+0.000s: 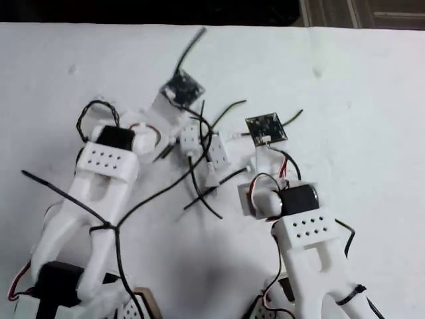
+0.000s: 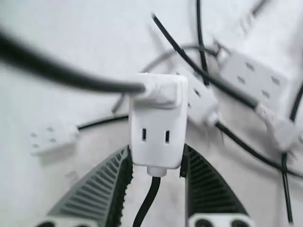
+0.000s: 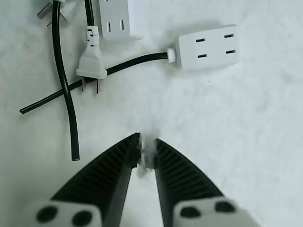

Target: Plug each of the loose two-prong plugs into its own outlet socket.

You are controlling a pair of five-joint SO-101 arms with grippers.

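My left gripper (image 2: 156,156) is shut on a white outlet block (image 2: 156,135), one ribbed finger on each side. A white two-prong plug (image 2: 161,90) on a black cord sits in the block's far end, and one pair of slots faces the camera. A loose plug (image 3: 91,64) lies prongs-out on the table, ahead of my right gripper (image 3: 147,147), which is shut on nothing just above the table. Two more outlet blocks (image 3: 208,47) (image 3: 118,16) lie beyond it. In the high view the blocks (image 1: 190,137) (image 1: 217,151) cluster between the arms.
Black cords (image 1: 199,193) cross the middle of the white table (image 1: 358,80). Another outlet block (image 2: 49,137) lies apart to one side, and a further one (image 2: 251,78) sits behind the held block. A cut cord end (image 3: 73,156) lies near my right gripper.
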